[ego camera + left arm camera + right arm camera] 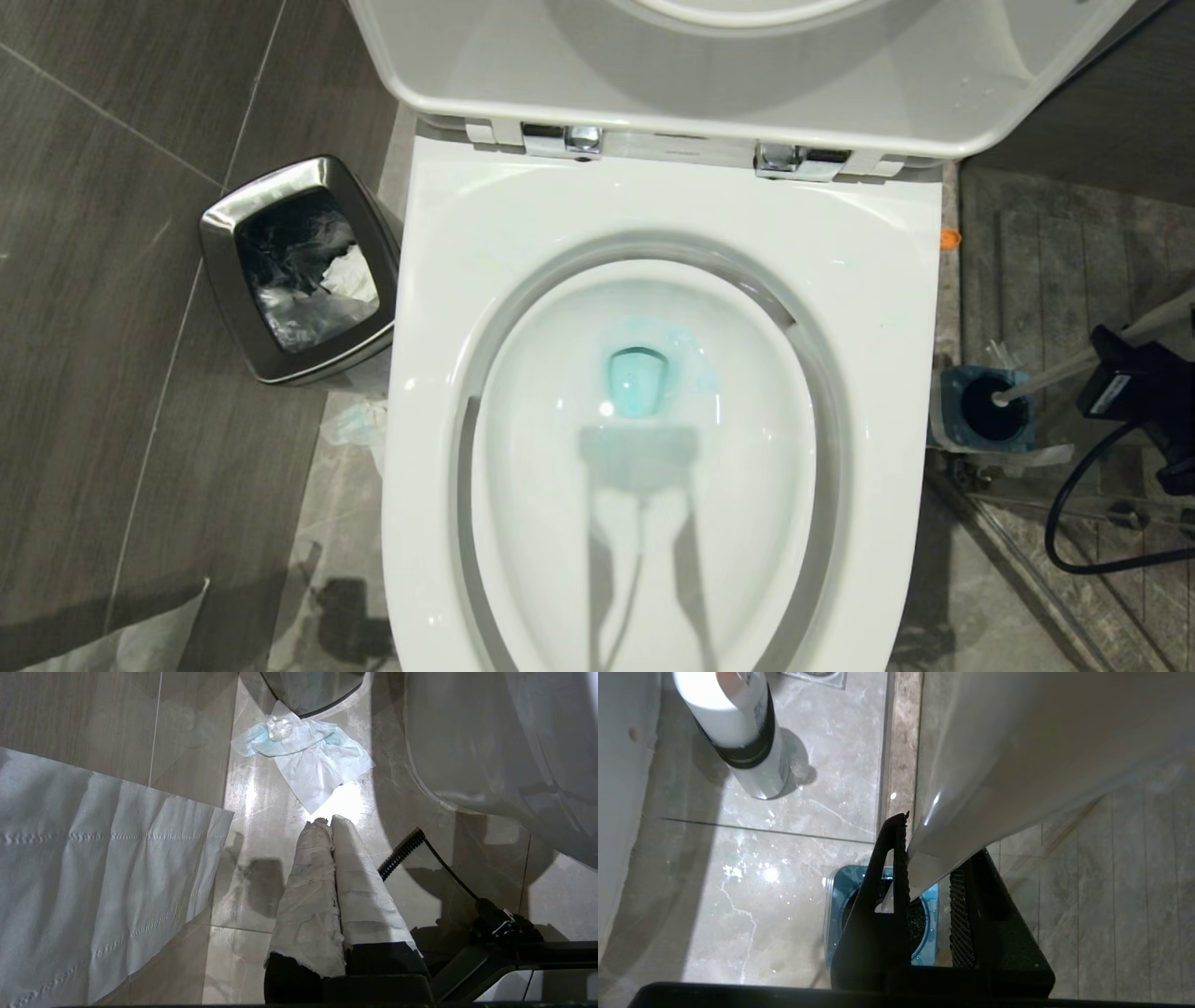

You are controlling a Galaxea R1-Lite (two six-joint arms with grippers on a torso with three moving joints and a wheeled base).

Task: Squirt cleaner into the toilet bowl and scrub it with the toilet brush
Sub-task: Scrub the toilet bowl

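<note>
the toilet brush [1074,359] leans at the right of the toilet bowl [439,308], its long axis running from the black head, low in the blue holder [952,392] on the floor, up and out to the right, where the pale handle runs off the picture's edge. the head points down and left into the holder – only its dark round top shows. the right gripper [927,851] is clamped on the handle partway up, one ribbed black finger on each side; in the wrist view the handle fills the space between them and hides a small part of the holder beneath. in the head view just the dark body of that gripper [1134,378] shows at the right edge, reaching in from the right, with a black cable [1060,523] looping below it.

the bowl's lid stands raised at the far side, and teal-blue liquid sits around the drain [637,378]. the cleaner bottle [738,732] stands on the floor tiles near the holder, its top cut off. a steel bin [299,271] sits left of the bowl, a crumpled tissue [303,751] on the floor beside it.

the left gripper [327,823] hangs low near the floor, its wrapped fingers pressed together – nothing between them.
</note>
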